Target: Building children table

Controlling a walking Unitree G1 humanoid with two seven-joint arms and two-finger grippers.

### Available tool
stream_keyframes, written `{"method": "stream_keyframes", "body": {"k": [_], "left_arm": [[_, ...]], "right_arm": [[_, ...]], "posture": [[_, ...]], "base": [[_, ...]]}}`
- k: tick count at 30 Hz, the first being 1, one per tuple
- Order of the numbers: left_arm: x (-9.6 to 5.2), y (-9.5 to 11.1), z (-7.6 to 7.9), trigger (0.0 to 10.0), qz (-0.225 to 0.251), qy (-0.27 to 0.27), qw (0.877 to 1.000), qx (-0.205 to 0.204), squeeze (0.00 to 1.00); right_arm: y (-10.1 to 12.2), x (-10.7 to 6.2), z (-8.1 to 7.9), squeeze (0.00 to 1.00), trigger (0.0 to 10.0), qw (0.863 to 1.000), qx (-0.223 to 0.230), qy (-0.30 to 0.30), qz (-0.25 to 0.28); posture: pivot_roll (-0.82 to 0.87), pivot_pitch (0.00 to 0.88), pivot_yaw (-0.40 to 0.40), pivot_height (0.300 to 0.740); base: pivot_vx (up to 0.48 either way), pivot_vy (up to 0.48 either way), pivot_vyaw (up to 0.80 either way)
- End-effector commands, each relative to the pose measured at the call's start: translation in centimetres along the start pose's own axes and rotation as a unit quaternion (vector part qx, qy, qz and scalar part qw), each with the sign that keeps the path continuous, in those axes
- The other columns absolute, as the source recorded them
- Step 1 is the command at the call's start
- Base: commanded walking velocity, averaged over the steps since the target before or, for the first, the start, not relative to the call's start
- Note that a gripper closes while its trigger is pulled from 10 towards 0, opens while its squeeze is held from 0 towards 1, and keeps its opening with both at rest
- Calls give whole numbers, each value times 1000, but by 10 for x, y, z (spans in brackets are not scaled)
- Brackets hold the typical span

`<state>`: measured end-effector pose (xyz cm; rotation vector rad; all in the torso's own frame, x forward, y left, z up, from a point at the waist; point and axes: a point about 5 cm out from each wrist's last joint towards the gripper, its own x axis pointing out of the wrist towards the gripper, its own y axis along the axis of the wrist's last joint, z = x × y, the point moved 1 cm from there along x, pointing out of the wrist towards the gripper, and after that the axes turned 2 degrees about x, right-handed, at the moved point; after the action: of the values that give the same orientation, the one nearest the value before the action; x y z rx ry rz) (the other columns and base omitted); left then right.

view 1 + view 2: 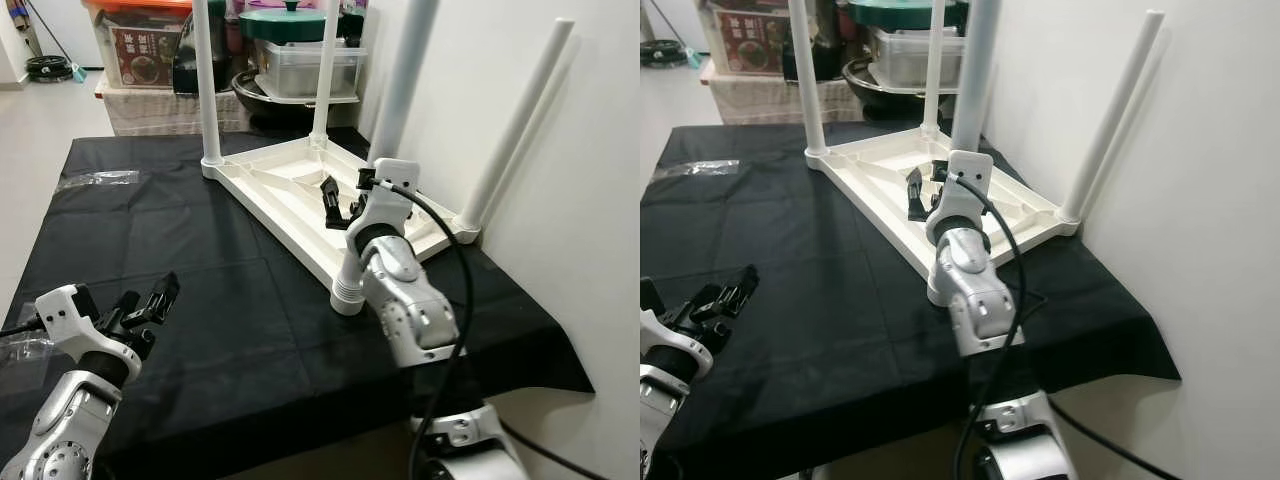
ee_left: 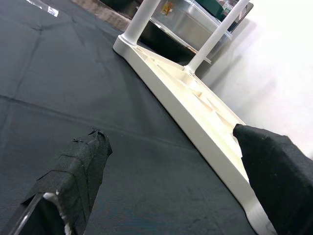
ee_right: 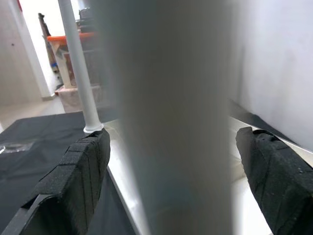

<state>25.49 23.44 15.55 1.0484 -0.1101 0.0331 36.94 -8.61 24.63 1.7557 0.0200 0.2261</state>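
Note:
A white children's table (image 1: 290,185) lies upside down on a black cloth (image 1: 170,230), its legs pointing up. The nearest leg (image 1: 405,80) rises from the front corner socket (image 1: 347,292). My right gripper (image 1: 342,203) is open, one finger on each side of that leg. In the right wrist view the leg (image 3: 171,112) is a blurred column between the two fingers (image 3: 78,181), with a gap on both sides. Low at the front left, my left gripper (image 1: 150,300) is open over the bare cloth, apart from the table, whose rim (image 2: 205,132) shows in the left wrist view.
A white wall (image 1: 580,200) runs along the right, and the far right leg (image 1: 515,125) leans toward it. Storage boxes and pots (image 1: 295,60) stand behind the table. A clear plastic wrapper (image 1: 95,178) lies on the cloth at the left. The cloth's edge (image 1: 540,350) drops off at the front right.

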Motion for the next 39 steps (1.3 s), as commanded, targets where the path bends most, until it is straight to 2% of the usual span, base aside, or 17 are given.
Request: {"method": "stream_keyframes", "body": {"k": [1, 3, 4, 8, 11, 14, 23, 26, 34, 39], "left_arm": [[1, -3, 1, 10000, -8, -4, 1000, 2, 0], [2, -3, 1, 10000, -9, -6, 1000, 1, 0], [2, -3, 1, 10000, -9, -6, 1000, 1, 0], [2, -2, -1, 10000, -10, -5, 1000, 3, 0], [3, -2, 0, 10000, -10, -6, 1000, 3, 0], [3, -2, 0, 10000, -8, -6, 1000, 4, 0], [3, -2, 0, 10000, -6, -7, 1000, 4, 0], [2, -2, 0, 10000, -6, -7, 1000, 5, 0], [3, -1, 0, 10000, -6, -10, 1000, 7, 0], [2, 0, 0, 10000, -7, -11, 1000, 7, 0]], "right_arm": [[-3, 2, 7, 0, 10000, 1000, 10, 3, -15], [-4, 9, 25, 0, 10000, 999, 4, 23, -32], [-4, 9, 25, 0, 10000, 999, 4, 23, -32], [-4, 18, 45, 0, 10000, 998, -20, 32, -45], [-5, 21, 51, 0, 10000, 998, -34, 33, -49], [-4, 23, 52, 0, 10000, 997, -36, 44, -51], [9, 27, 49, 0, 10000, 995, -5, 97, -27], [18, 28, 48, 0, 10000, 989, 24, 144, -10], [21, 31, 50, 0, 10000, 980, 7, 198, -4], [17, 31, 52, 0, 10000, 978, -3, 209, -13]], "posture": [[-26, 0, -84, 740], [-23, 0, -84, 740], [-23, 0, -84, 740], [-21, 0, -83, 740], [-17, 0, -84, 740], [-13, 0, -86, 740], [-9, 0, -90, 740], [-8, 0, -91, 740], [-4, 0, -90, 740], [-2, 0, -88, 740]], "base": [[0, 0, 0], [0, 0, 0], [0, 0, 0], [0, 0, 0], [0, 0, 0], [0, 0, 0], [0, 0, 0], [0, 0, 0], [0, 0, 0], [0, 0, 0]]}}
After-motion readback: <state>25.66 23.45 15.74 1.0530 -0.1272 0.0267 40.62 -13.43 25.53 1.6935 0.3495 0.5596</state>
